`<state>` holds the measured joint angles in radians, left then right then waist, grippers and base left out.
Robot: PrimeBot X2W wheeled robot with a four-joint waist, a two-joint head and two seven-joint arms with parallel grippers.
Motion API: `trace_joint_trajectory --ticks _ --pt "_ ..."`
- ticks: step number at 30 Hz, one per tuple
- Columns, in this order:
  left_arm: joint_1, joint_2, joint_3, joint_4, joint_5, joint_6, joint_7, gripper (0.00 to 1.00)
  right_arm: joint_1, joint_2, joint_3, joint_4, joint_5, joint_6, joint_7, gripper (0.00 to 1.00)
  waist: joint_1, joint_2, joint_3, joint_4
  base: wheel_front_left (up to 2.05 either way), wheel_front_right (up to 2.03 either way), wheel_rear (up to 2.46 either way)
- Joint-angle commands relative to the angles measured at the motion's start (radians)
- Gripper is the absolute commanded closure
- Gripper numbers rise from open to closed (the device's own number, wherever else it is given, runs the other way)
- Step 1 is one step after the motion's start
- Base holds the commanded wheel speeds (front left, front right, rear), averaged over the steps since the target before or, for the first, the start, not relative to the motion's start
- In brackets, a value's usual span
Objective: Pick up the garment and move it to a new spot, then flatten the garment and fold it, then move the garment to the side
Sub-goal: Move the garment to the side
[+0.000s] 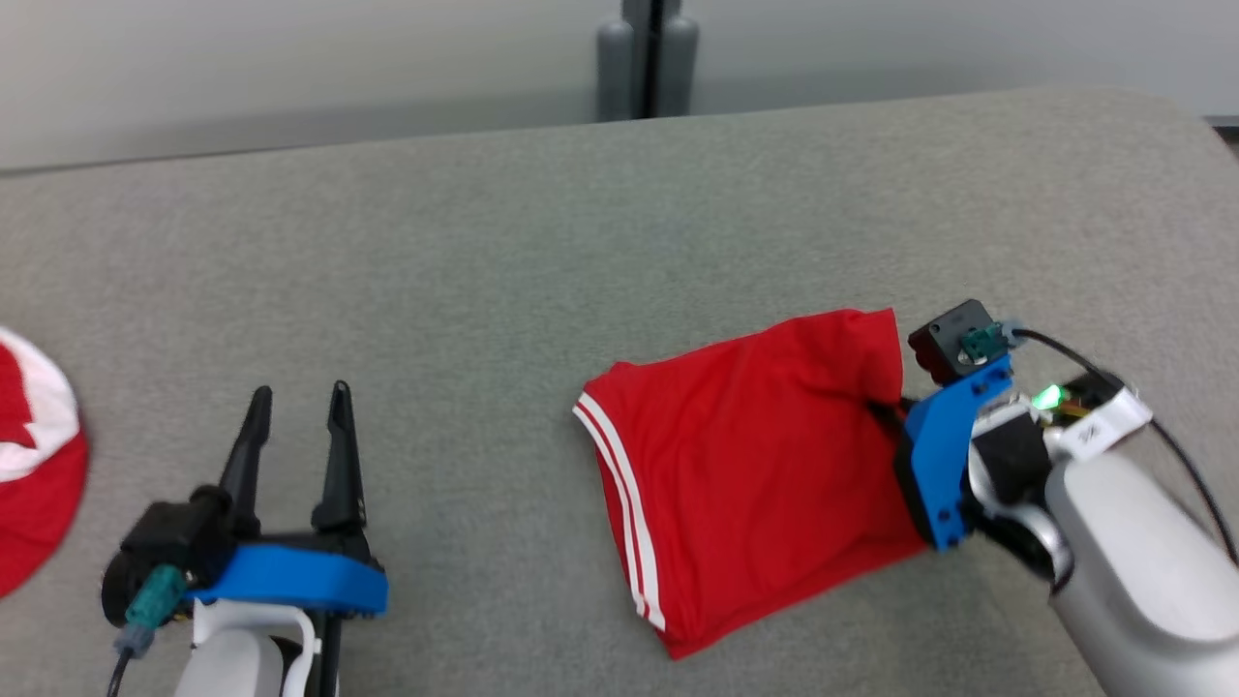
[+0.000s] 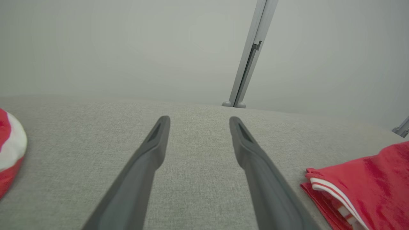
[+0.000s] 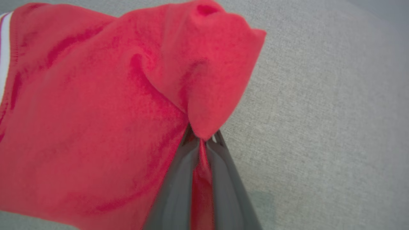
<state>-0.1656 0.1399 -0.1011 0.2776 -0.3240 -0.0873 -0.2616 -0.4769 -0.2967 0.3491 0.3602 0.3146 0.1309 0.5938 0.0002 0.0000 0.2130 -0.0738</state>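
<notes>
**Grey woven tabletop [image 1: 542,242], red garment with white stripes [image 1: 755,465] pinched at 1 edge**

Grey woven fabric across the whole work surface, with a pale wall behind and a grey upright post [image 1: 619,68] at the middle of the far edge. Right of centre on that surface, the red garment, folded and lying mostly flat. Along its left hem, 2 thin white stripes. At its right edge, bunched up into a small peak.

Clamped there by the right gripper [image 3: 200,142]: 2 long dark fingers [image 3: 179,191] closed together, a strip of red cloth squeezed between them and a flap folded over their tips. In the head view, fingertips hidden under the cloth, with the blue mount and pale forearm reaching in from the lower right.

At the lower left, the left gripper [image 1: 300,392], fingers spread wide with nothing between them, pointing away over bare fabric, well apart from the garment. Whether touching the tabletop or hovering just over it, cannot tell.

At the far left edge, well apart from both grippers, part of a second red and white cloth [image 1: 29,465], cut off by the frame.
</notes>
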Motion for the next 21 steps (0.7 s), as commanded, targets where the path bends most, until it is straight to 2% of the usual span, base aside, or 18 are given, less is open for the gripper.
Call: trace_joint_trajectory --ticks 1,4,11,15,21 --pt "0.000 0.006 0.012 -0.010 0.009 0.005 -0.004 0.00 -0.050 -0.044 0.046 -0.021 0.014 0.000 -0.015 1.00 -0.0002 0.0000 0.010 -0.033 0.00 0.00 0.00" --pt "-0.003 0.014 0.026 -0.033 0.015 0.007 -0.004 0.00 -0.151 -0.130 0.146 -0.040 0.037 0.000 -0.026 1.00 -0.0002 0.0000 0.046 -0.098 0.00 0.00 0.00" --pt "-0.047 0.040 0.060 -0.088 0.027 0.009 -0.004 0.00 -0.346 -0.286 0.265 0.051 0.033 0.000 -0.095 1.00 -0.0002 0.0000 0.152 -0.228 0.00 0.00 0.00" --pt "-0.087 0.066 0.052 -0.121 0.046 0.006 -0.001 0.00 -0.415 -0.340 0.240 0.139 0.024 0.000 -0.175 1.00 -0.0002 0.0000 0.223 -0.266 0.00 0.00 0.00" --pt "-0.117 0.106 0.056 -0.182 0.064 0.016 0.030 0.00 -0.472 -0.357 0.185 0.244 -0.015 0.000 -0.303 1.00 -0.0002 0.0000 0.307 -0.303 0.00 0.00 0.00"
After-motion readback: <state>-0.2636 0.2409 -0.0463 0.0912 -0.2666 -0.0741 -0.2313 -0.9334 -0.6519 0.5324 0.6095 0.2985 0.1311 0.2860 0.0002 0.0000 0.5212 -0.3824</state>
